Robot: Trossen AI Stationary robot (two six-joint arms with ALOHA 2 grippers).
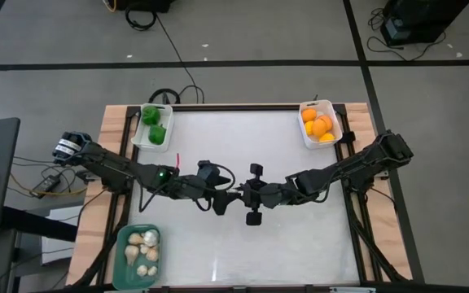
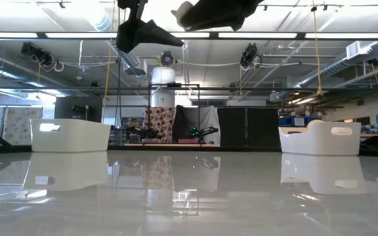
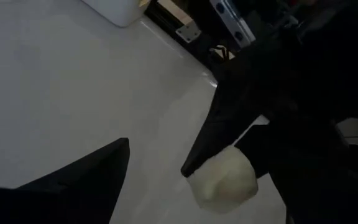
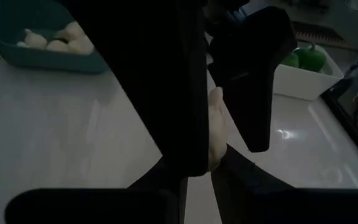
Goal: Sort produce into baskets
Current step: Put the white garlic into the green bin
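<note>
On the left side of the table [image 1: 300, 244], the teal bin [image 1: 123, 244] sits at the near corner with several whitish garlic bulbs [image 1: 146, 252] lying in it. At the far left corner stands a white bin [image 1: 137, 137] holding green peppers [image 1: 153, 122].

The left arm reaches from the table's left edge toward the middle, and the left gripper [image 1: 226, 199] hangs above the bare table centre. In the left wrist view its fingers [image 3: 73, 180] stand apart, and one pale beige piece [image 3: 222, 180] sits against the inner side of one finger. The other arm's dark body crowds right up to that piece, and it is the right gripper that actually bears it.

Just beside it, the right gripper [image 1: 253, 193] meets the left one at mid-table, its fingers [image 1: 256, 169] nearly closed. In the right wrist view the same beige piece [image 4: 215, 130] shows wedged between the dark fingers of the right gripper, close in front of the right arm's camera.

In the low view both grippers hang high above the glossy tabletop, touching nothing on it.

At the far right corner, the second white bin [image 1: 335, 122] holds round orange and yellow fruits [image 1: 318, 126].
</note>
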